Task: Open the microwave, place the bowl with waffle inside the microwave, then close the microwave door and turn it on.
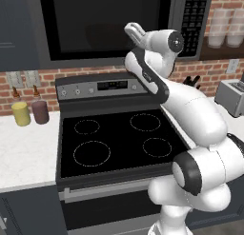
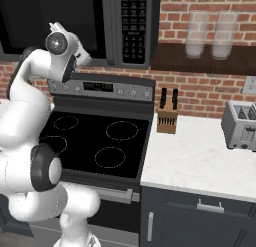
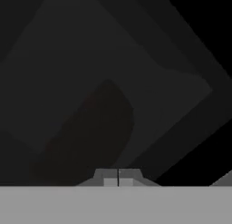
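- Since the microwave door (image 1: 102,22) looks shut, with its black glass flush to the frame, the step in hand reads either as the first pull to open it or as the last press on the keypad; I cannot tell which from these views alone.
- Nearest the base, the stove (image 1: 116,139) sits directly below the microwave (image 2: 107,21), its black top bare of pans, so nothing on it blocks the arm's reach upward.
- Next out, the tool (image 1: 135,32) hangs just in front of the microwave's glass, near the door's right edge and lower half; its fingers (image 3: 118,177) are pressed together with nothing between them.
- Seen from the hand, a dim rounded reddish shape lies behind the dark glass; it may be the bowl (image 3: 86,137) inside the microwave, though it is too murky to be sure.
- Beyond the tool, the keypad strip (image 2: 133,23) runs down the microwave's right side, just beside the door.
- To do this well, keep the closed tool square to the microwave's front and move slowly, pressing only the intended spot so it does not skid across the glass.
- Farthest right of the microwave, a knife block (image 2: 167,116) and a toaster (image 2: 241,125) stand on the tabletop (image 2: 200,161), well apart from the work.
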Available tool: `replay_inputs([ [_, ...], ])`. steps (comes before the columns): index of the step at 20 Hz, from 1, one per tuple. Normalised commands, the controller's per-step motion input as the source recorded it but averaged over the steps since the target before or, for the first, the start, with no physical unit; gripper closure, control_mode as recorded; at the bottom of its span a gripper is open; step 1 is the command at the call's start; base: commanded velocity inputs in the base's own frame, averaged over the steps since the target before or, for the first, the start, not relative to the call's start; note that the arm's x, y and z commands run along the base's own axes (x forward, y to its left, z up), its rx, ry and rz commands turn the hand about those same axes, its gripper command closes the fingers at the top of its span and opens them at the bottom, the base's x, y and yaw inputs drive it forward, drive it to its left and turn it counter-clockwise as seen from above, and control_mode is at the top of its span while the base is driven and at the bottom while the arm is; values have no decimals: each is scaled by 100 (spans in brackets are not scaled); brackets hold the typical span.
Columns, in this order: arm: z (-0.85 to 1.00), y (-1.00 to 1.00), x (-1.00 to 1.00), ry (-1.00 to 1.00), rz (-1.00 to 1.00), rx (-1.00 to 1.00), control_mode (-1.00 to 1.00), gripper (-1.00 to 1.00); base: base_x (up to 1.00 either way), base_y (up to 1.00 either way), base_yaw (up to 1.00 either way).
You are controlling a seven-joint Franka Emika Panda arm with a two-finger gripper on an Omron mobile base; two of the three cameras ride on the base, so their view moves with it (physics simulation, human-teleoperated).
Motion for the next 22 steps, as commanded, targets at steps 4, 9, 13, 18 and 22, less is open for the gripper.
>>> replay_inputs([
  [4,-41,0,100,-24,23,0,-100,100,0,0,0],
  [9,-40,0,100,-14,18,0,-100,100,0,0,0],
  [13,-21,-3,36,-7,9,0,-100,100,0,0,0],
  [18,-22,-39,-100,1,-1,0,-100,100,0,0,0],
  [22,0,-58,-100,6,-13,0,-100,100,0,0,0],
])
